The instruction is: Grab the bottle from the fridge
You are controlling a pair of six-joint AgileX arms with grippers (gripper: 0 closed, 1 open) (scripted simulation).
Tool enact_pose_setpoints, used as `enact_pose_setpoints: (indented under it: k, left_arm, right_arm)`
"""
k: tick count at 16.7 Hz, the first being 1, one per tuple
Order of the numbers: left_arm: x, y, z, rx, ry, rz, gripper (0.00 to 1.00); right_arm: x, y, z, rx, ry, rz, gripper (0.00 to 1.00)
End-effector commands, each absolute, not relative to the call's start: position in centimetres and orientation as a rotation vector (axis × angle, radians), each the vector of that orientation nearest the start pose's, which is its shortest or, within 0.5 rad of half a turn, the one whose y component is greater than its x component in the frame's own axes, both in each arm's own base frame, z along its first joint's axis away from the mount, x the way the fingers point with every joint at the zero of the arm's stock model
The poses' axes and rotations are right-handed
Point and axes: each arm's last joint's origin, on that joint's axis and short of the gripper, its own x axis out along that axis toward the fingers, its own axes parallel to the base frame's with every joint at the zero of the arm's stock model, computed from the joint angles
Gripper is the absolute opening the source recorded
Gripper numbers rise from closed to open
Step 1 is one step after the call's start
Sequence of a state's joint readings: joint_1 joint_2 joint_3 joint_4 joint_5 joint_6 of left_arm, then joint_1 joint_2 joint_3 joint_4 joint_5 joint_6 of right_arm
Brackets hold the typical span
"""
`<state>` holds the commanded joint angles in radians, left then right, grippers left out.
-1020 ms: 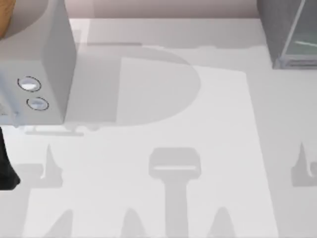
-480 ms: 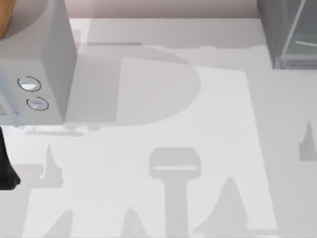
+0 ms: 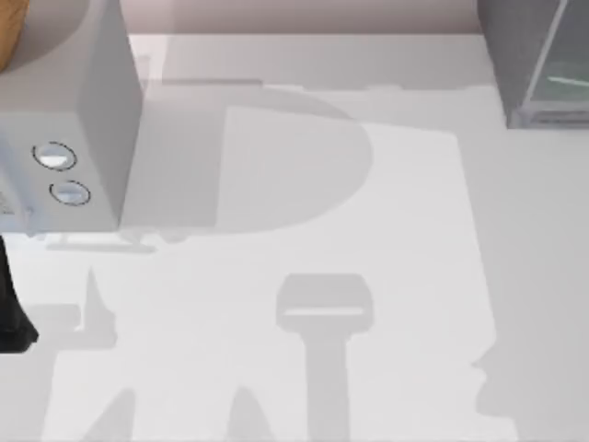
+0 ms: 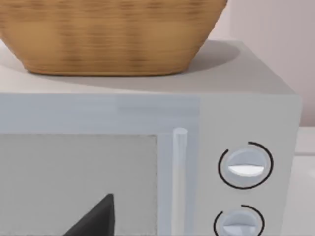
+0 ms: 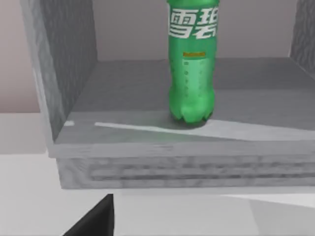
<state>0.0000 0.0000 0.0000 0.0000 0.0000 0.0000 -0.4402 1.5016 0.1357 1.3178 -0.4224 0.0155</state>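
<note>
The green bottle [image 5: 192, 73] stands upright on the floor of the fridge [image 5: 74, 73], whose front is open in the right wrist view. White characters mark its label, and its cap is cut off from view. A dark part of my right gripper [image 5: 96, 219] shows low in that view, short of the fridge's front ledge and apart from the bottle. The fridge [image 3: 520, 55], with its glass pane, sits at the far right corner of the table in the top view. A dark part of my left gripper [image 4: 93, 219] faces the microwave door.
A light grey microwave [image 3: 69, 110] with two round knobs [image 4: 244, 164] stands at the far left, carrying a wicker basket [image 4: 108, 34]. Part of my black left arm [image 3: 11, 318] is at the table's left edge. Arm shadows lie across the white table [image 3: 304, 203].
The right arm's shadow at the table's lower right has shifted and changed shape. The left arm and the microwave have stayed put.
</note>
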Motion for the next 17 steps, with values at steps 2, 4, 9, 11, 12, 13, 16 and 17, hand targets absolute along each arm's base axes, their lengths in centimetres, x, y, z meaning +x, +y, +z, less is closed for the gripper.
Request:
enact_pose_setpoints:
  k: [2,4,9,11,12,13,16,17]
  left_arm:
    - [10.6,-0.1,16.0,0.0,0.0,0.0,1.0]
    - [10.6,-0.1,16.0,0.0,0.0,0.0,1.0]
    - [10.6,-0.1,16.0,0.0,0.0,0.0,1.0]
    - [10.6,-0.1,16.0,0.0,0.0,0.0,1.0]
    - [10.6,-0.1,16.0,0.0,0.0,0.0,1.0]
    - [10.6,-0.1,16.0,0.0,0.0,0.0,1.0]
    - [10.6,-0.1,16.0,0.0,0.0,0.0,1.0]
    - [10.6,-0.1,16.0,0.0,0.0,0.0,1.0]
  right_arm:
    - [20.0,-8.8,12.2,0.017,0.034,-0.002,1.0]
    - [20.3,-9.5,11.6,0.009,0.016,-0.001,1.0]
    - [20.5,-10.2,11.0,0.0,0.0,0.0,1.0]
    - [20.5,-10.2,11.0,0.0,0.0,0.0,1.0]
    - [20.4,-10.1,11.0,0.002,0.003,0.003,1.0]
    - [20.5,-10.1,11.0,0.002,0.003,0.003,1.0]
    - [22.4,-10.4,10.8,0.001,0.008,0.002,1.0]
    - [23.5,-10.5,10.7,0.0,0.01,0.0,1.0]
